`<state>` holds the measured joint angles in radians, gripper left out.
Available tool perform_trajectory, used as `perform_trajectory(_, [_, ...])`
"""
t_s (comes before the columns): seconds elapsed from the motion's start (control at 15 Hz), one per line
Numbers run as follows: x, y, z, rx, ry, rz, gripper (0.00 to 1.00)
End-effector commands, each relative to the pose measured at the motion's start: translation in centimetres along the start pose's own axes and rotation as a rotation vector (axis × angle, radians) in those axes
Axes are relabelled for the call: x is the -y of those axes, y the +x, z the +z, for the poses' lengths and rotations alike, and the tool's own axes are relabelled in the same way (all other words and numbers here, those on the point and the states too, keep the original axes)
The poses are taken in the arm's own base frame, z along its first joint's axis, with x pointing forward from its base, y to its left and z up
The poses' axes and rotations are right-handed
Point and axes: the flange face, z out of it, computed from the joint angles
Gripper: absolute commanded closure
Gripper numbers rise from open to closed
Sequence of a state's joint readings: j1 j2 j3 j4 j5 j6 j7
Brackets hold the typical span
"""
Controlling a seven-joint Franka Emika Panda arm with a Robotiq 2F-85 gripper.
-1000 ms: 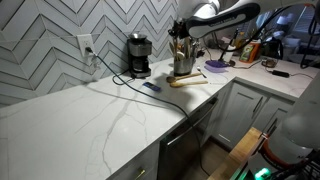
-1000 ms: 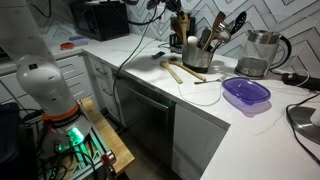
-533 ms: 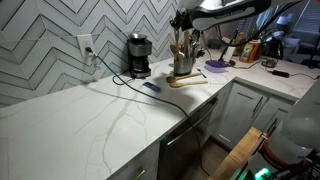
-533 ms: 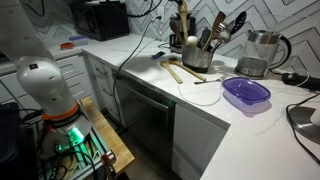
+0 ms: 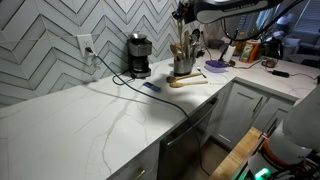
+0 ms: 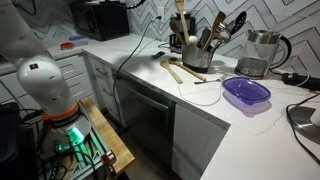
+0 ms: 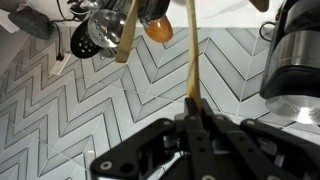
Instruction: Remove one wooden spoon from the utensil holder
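My gripper (image 5: 183, 13) is high above the utensil holder (image 5: 184, 64), a silvery-grey canister on the counter near the coffee maker. It is shut on the slim handle of a pale wooden spoon (image 5: 180, 36), which hangs down toward the holder. In the other exterior view the gripper (image 6: 180, 6) is at the top edge, with the spoon (image 6: 181, 28) below it and the holder (image 6: 198, 56) still full of utensils. In the wrist view the gripper (image 7: 193, 112) clamps the spoon handle (image 7: 192, 55), which runs to the top edge.
A black-and-silver coffee maker (image 5: 138, 55) stands beside the holder. Two wooden utensils (image 6: 178, 70) lie on the counter in front of it. A purple lidded bowl (image 6: 245, 93) and a kettle (image 6: 259, 52) stand nearby. A cable (image 5: 120, 78) crosses the counter.
My gripper has risen straight up above the holder with the wooden spoon in it. The spoon has slid upward out of the other utensils.
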<state>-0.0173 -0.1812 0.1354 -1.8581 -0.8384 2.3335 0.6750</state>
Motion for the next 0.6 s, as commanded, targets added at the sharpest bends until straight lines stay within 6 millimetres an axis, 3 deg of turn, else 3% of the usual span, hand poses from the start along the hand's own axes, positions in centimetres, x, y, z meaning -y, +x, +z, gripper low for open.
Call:
perform_trajectory(0.0, [0.6, -0.1, -2.7, -0.014, -0.052, -0.029, 0.98])
perform_trajectory(0.53, [3.9, -1.1, -6.6, 0.026, -0.103, -0.137, 0.98])
